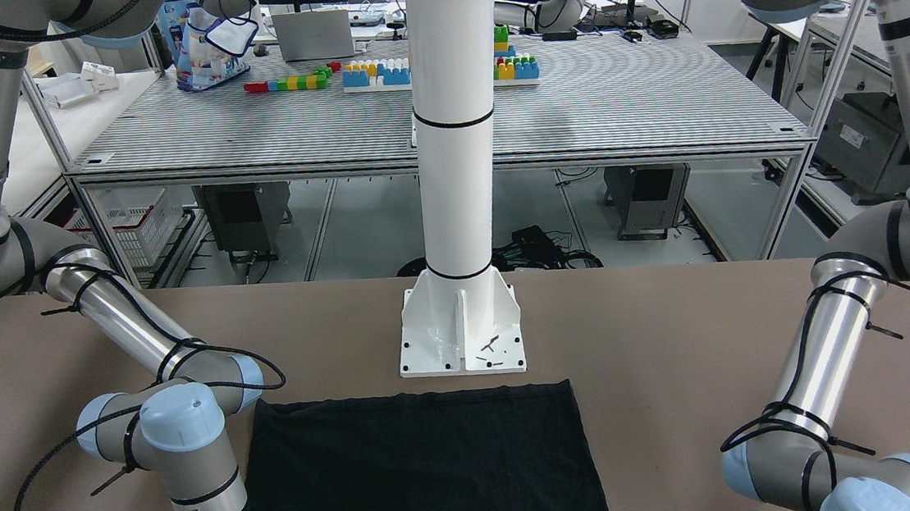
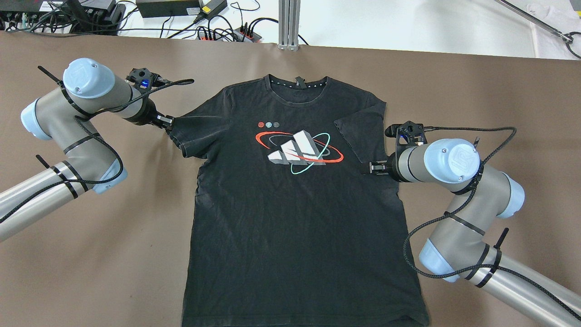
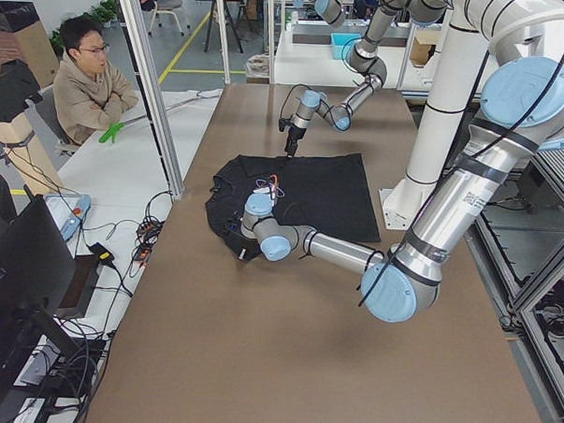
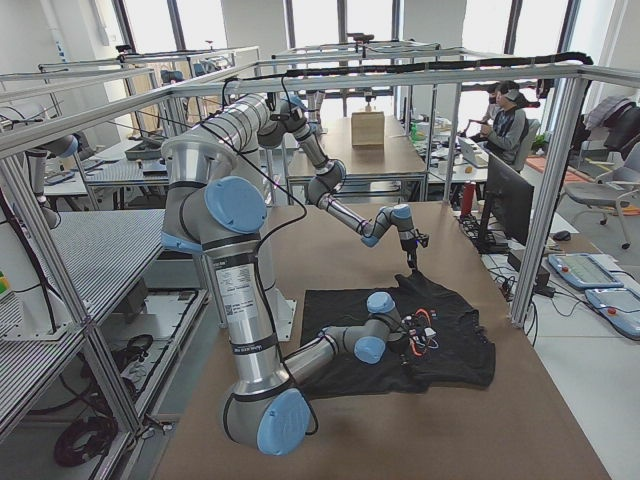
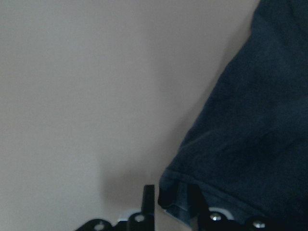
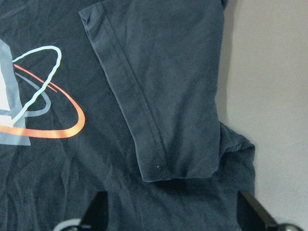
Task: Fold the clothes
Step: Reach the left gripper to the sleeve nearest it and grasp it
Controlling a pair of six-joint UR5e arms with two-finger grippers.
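Black t-shirt (image 2: pixel 290 218) lies flat on the counter (image 2: pixel 91 254), face up, collar (image 2: pixel 297 84) on the far side from the robot. Landmark: chest logo (image 2: pixel 297 152).

Left hand (image 2: pixel 169 122) is at the outer tip of the outstretched sleeve (image 2: pixel 199 129), well out from the logo on the robot's-left side. Its wrist view shows the hem (image 5: pixel 175 195) bunched between the fingers. I read that as still closing on the sleeve, with a shallow bite.

Right hand (image 2: pixel 370 167) is on the opposite side of the logo, near it, over the shirt's side edge. Its fingers (image 6: pixel 98 211) are spread wide with nothing between them. The folded sleeve (image 2: pixel 358 131) on that side is turned in over the chest, with its hem near the logo's edge.

Step in hand, my read: bring the outstretched sleeve in toward the logo to match.

Doing it well:
- Lift just enough to clear the cloth; a high pull drags the shoulder and shifts the body.
- Sweep low toward the logo so the crease falls along the shoulder-to-side line.
- Land the hem beside the logo, mirroring the folded sleeve.
- The shallow bite may slip; if so, set down and re-grip deeper.
- The right hand should stay off the folded sleeve so it isn't disturbed.
- Let go only once the sleeve lies flat.
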